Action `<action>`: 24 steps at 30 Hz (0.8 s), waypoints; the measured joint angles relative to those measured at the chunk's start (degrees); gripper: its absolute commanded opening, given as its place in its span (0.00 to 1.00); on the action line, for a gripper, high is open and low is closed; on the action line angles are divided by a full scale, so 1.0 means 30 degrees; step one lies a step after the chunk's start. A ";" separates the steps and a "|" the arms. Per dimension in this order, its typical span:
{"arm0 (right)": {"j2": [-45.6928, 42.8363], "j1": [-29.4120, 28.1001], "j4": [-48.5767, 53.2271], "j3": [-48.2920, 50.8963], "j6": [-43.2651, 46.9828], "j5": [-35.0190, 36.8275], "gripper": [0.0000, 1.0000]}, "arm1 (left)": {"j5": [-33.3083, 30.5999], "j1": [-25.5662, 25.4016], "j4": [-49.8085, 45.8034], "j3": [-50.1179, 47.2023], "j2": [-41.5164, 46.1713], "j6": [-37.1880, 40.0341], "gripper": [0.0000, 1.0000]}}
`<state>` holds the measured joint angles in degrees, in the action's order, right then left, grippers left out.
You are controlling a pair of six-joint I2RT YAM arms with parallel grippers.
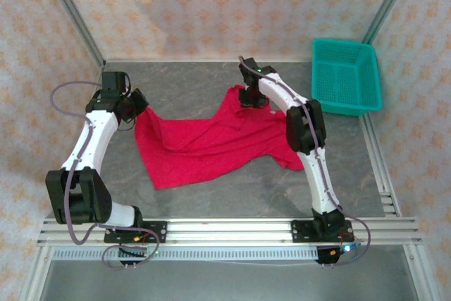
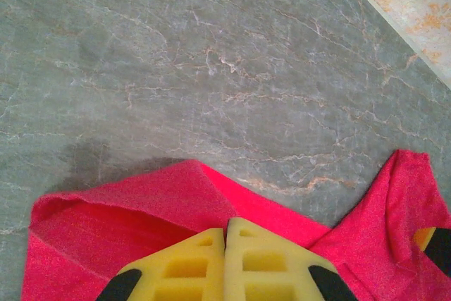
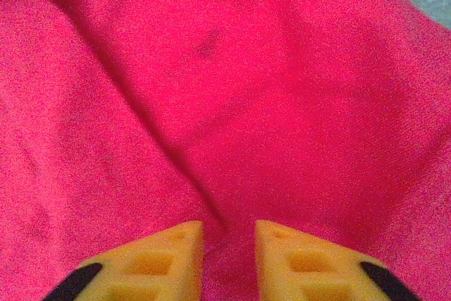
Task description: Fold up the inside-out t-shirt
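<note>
Left fingers (image 2: 183,266) pressed together, pinching the t-shirt (image 1: 211,142) edge. Right fingers (image 3: 162,259) narrowly apart, cloth fold between them. Grey worktop (image 2: 211,68) ahead of left fingers.

One red t-shirt (image 1: 211,142), one teal basket (image 1: 341,42), two pincers (image 2: 225,227) (image 3: 229,229)

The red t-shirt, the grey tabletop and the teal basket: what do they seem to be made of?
The t-shirt looks like soft matte knit cloth: it drapes and creases. The tabletop looks like grey veined stone or a printed imitation; its pale veins leave that open. The basket looks like moulded plastic: uniform teal, perforated mesh walls.
</note>
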<state>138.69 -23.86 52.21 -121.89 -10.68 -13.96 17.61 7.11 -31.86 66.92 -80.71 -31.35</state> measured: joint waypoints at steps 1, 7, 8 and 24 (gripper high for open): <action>0.0000 0.0095 -0.0080 0.0204 -0.0051 -0.0080 0.34 | 0.0000 0.0000 0.0000 0.0000 0.0000 0.0000 0.00; 0.0007 0.0219 -0.0583 0.0583 -0.0299 -0.0765 0.36 | 0.0000 0.0000 0.0000 0.0000 0.0000 -0.0007 0.00; 0.0007 0.0219 -0.0678 0.0627 -0.0364 -0.0874 0.36 | 0.0000 0.0000 0.0000 0.0000 0.0000 -0.0007 0.00; -0.0102 0.0124 -0.0933 0.0736 -0.1071 -0.1093 0.37 | 0.0000 0.0000 0.0000 0.0000 0.0000 0.0000 0.00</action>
<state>138.39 -23.49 49.41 -119.68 -13.89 -17.23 17.61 7.11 -31.86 66.92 -80.71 -31.35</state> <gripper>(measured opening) 0.373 0.064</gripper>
